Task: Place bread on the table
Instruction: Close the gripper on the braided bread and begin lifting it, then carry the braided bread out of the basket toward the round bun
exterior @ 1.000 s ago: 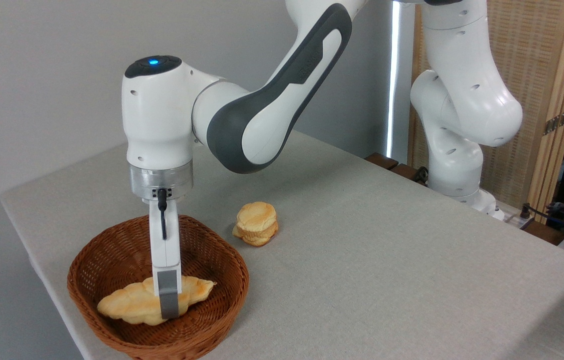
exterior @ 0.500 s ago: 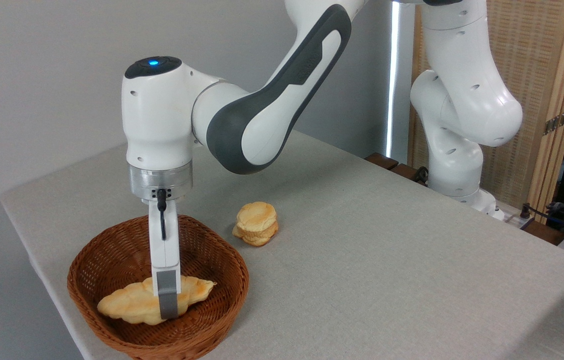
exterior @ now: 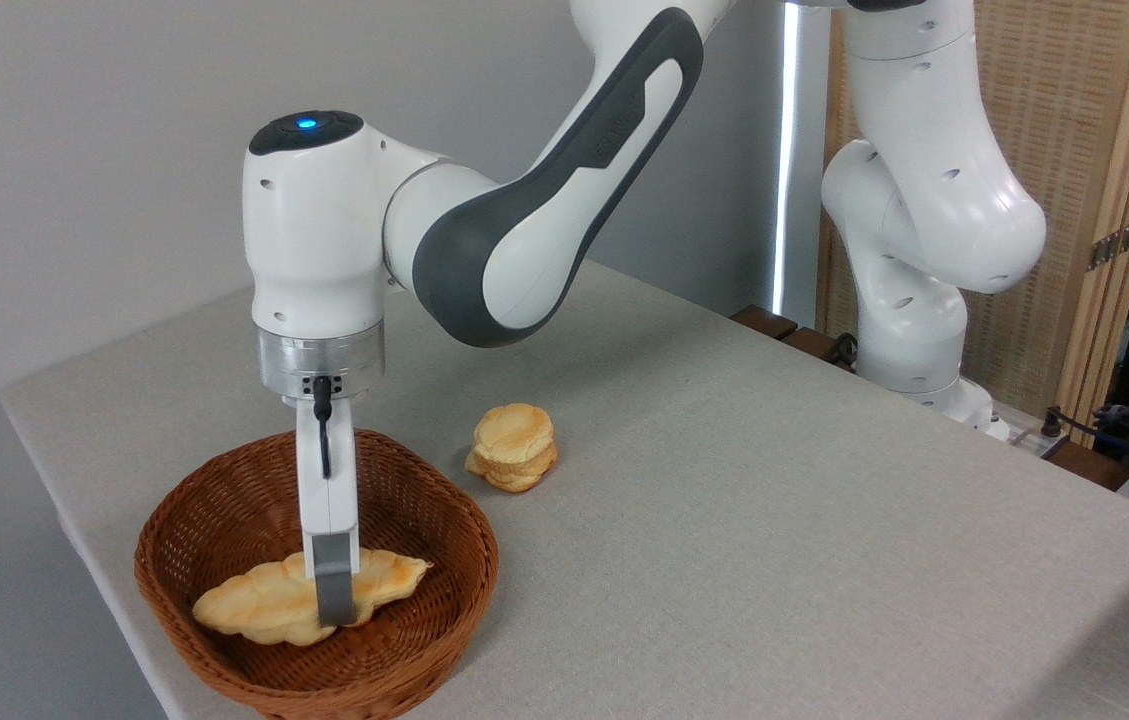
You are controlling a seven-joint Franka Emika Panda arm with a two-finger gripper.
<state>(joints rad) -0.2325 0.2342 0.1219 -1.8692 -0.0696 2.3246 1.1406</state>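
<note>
Grey cloth covered the table (exterior: pixel 724 520), with a plain wall behind it. A brown basket (exterior: pixel 224 500) sat near the front corner, and the bread (exterior: pixel 264 608) was inside it, still on the bottom. The claw (exterior: pixel 332 590) pinched the bread around its middle. A small bun (exterior: pixel 514 447) sat on the table just beside the basket. To do this step well, the claw should lift straight up, slowly, until the bread clears the rim.

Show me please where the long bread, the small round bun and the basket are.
bread (exterior: pixel 254 608): fixed camera view, on its pale left half.
bun (exterior: pixel 514 448): fixed camera view, on its front side.
basket (exterior: pixel 476 560): fixed camera view, on its right rim.
</note>
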